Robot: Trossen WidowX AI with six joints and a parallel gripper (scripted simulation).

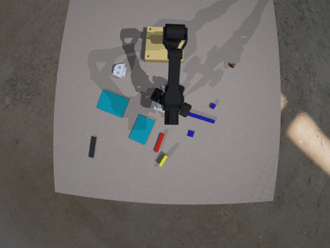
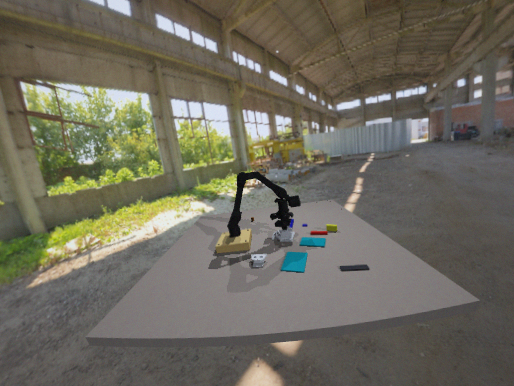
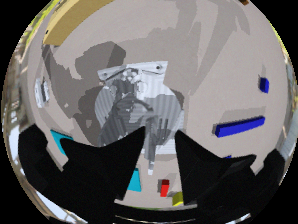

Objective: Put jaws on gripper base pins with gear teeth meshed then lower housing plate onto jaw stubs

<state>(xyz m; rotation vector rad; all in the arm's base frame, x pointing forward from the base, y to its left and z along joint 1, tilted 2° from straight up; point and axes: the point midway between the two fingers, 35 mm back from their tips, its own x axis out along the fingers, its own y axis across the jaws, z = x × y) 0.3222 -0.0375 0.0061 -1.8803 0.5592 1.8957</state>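
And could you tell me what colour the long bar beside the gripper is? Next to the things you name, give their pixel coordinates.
Blue (image 1: pixel 201 117) (image 3: pixel 240 126); the wrist view shows it best.

Top looks straight down over the pale grey tabletop (image 1: pixel 225 167) (image 2: pixel 280 310); exterior, farther off, looks obliquely across it; wrist faces down, closest.
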